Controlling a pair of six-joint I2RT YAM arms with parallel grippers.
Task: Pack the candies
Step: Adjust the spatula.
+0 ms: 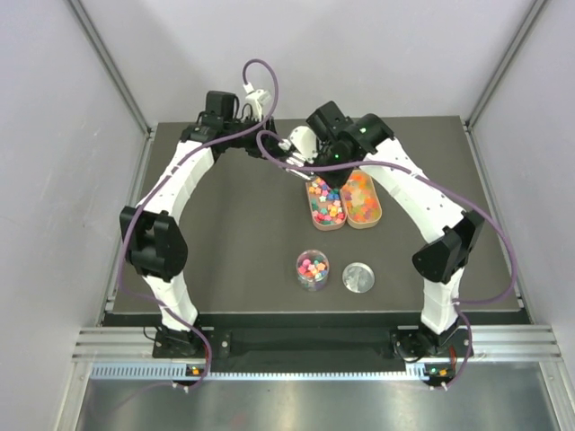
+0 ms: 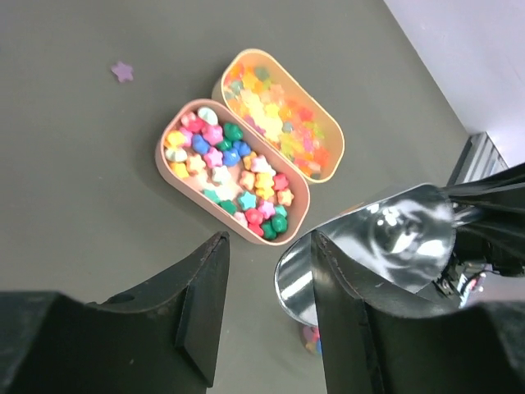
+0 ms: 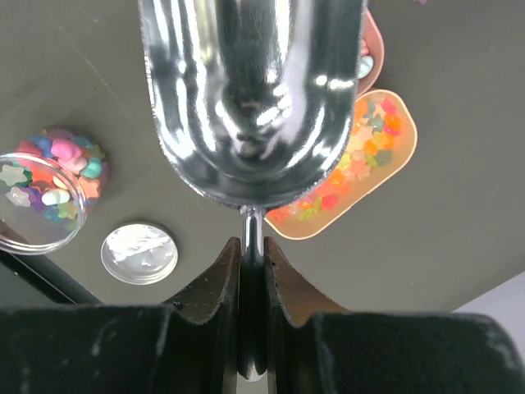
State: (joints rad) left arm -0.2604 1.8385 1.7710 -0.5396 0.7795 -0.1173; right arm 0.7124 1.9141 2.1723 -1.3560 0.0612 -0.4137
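Note:
The candies (image 1: pixel 326 203) are tiny bright mixed-colour stars filling a pink oval tray (image 2: pixel 164 168). More of them lie in a small clear jar (image 1: pixel 313 269), which also shows in the right wrist view (image 3: pixel 45 193). My right gripper (image 3: pixel 252 246) is shut on the thin handle of an empty metal scoop (image 3: pixel 250 98) and holds it above the trays. The scoop also shows in the left wrist view (image 2: pixel 385 246). My left gripper (image 2: pixel 267 246) is open and empty, hovering just behind the trays, close to the scoop. One stray purple candy (image 2: pixel 123 71) lies on the mat.
A second oval tray (image 1: pixel 362 198) of orange and yellow gummies sits right of the first, touching it. The jar's round metal lid (image 1: pixel 358 277) lies right of the jar. Both arms arch over the dark mat (image 1: pixel 234 233) and meet near its back middle.

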